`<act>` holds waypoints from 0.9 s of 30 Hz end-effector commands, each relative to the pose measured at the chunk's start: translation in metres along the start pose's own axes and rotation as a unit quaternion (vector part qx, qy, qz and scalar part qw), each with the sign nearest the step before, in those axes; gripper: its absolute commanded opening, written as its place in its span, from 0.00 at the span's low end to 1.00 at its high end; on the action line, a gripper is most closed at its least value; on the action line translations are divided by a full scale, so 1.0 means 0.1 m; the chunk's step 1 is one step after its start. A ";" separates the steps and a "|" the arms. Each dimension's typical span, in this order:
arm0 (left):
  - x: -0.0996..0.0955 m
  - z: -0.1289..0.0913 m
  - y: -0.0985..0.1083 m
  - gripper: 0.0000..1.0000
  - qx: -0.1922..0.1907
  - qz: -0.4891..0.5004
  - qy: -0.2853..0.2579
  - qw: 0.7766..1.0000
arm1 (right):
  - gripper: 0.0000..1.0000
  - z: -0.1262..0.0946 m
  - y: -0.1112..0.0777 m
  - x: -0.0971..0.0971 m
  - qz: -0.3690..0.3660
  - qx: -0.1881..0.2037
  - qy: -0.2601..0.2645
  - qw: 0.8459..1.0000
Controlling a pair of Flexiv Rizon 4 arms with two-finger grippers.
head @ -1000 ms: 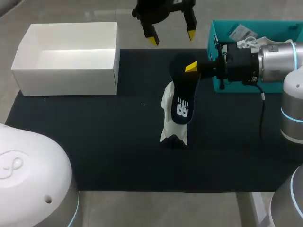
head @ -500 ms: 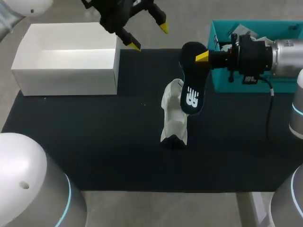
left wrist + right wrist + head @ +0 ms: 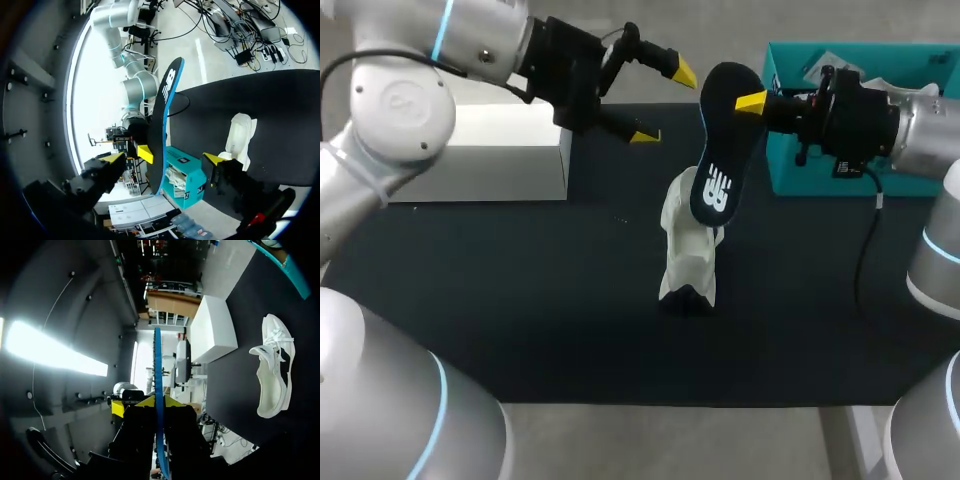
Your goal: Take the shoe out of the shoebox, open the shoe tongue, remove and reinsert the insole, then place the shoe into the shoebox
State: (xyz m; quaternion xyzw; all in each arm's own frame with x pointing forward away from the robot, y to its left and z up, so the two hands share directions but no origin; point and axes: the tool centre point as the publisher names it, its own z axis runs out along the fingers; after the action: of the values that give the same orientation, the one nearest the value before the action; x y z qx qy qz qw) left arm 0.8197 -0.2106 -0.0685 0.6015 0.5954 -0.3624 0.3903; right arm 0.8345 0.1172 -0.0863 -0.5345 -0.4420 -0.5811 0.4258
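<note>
Swinging rightward, left pincer (image 3: 663,103), fingers apart, is nearing the insole (image 3: 718,160) that right pincer (image 3: 748,101) is clamping, upper centre. Removal appears done; reinsertion into the shoe (image 3: 688,255) is pending, requiring alignment.

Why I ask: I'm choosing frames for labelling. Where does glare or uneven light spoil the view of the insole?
Head view: even light, no glare, the insole clear against the dark mat. Left wrist view: a blown-out patch behind the insole. Right wrist view: a bright glare streak beside it, surroundings dark.

Matt black mat (image 3: 570,300), white cloth shoe (image 3: 688,255)
</note>
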 end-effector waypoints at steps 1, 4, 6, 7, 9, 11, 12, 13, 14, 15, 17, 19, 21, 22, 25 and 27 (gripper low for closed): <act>-0.01 0.19 -0.04 1.00 -0.003 0.013 -0.159 0.987 | 0.00 0.09 -0.02 -0.03 0.002 -0.009 0.005 1.000; -0.03 0.25 -0.02 1.00 -0.003 0.018 -0.165 0.986 | 0.00 0.15 -0.04 -0.03 0.006 -0.001 0.010 1.000; -0.03 0.27 0.01 1.00 -0.002 0.026 -0.164 0.986 | 0.00 0.18 -0.07 -0.03 0.009 0.007 0.011 1.000; -0.03 0.28 0.02 0.95 -0.003 0.029 -0.163 0.986 | 0.00 0.18 -0.08 -0.03 0.011 0.010 0.011 1.000; -0.03 0.29 0.04 0.87 -0.006 0.032 -0.160 0.987 | 0.00 0.19 -0.10 -0.04 0.015 0.016 0.009 1.000; -0.05 0.29 0.06 0.71 -0.009 0.037 -0.160 0.986 | 0.00 0.19 -0.12 -0.05 0.019 0.017 0.007 1.000; -0.05 0.29 0.07 0.58 -0.010 0.038 -0.160 0.986 | 0.00 0.19 -0.12 -0.05 0.022 0.017 0.006 1.000; -0.05 0.30 0.08 0.53 -0.012 0.040 -0.159 0.986 | 0.00 0.18 -0.13 -0.06 0.023 0.017 0.006 1.000; -0.04 0.30 0.09 0.48 -0.011 0.043 -0.159 0.986 | 0.00 0.18 -0.13 -0.06 0.025 0.018 0.007 1.000; -0.04 0.31 0.10 0.47 -0.011 0.045 -0.155 0.987 | 0.00 0.18 -0.13 -0.06 0.026 0.019 0.006 0.999; -0.03 0.31 0.11 0.44 -0.010 0.052 -0.151 0.987 | 0.00 0.20 -0.15 -0.04 0.026 0.025 0.006 0.999; -0.03 0.32 0.12 0.39 -0.009 0.052 -0.150 0.987 | 0.00 0.22 -0.17 -0.02 0.027 0.035 0.004 0.999; -0.03 0.34 0.13 0.35 -0.013 0.045 -0.153 0.987 | 0.00 0.25 -0.19 -0.01 0.028 0.042 -0.001 0.999; -0.04 0.36 0.14 0.35 -0.018 0.040 -0.159 0.986 | 0.00 0.26 -0.20 -0.01 0.029 0.043 -0.002 0.999; -0.05 0.39 0.14 0.25 -0.021 0.034 -0.163 0.986 | 0.00 0.30 -0.21 -0.02 0.031 0.047 0.000 0.998; -0.05 0.41 0.13 0.24 -0.018 0.036 -0.164 0.986 | 0.00 0.31 -0.21 -0.02 0.031 0.047 0.001 0.998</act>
State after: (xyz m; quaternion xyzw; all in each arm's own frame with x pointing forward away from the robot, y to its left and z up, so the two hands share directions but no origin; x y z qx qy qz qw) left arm 0.8327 -0.2426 -0.0787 0.5488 0.5097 -0.4305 0.5037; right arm 0.8184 0.1478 -0.0863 -0.5273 -0.4512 -0.5468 0.4684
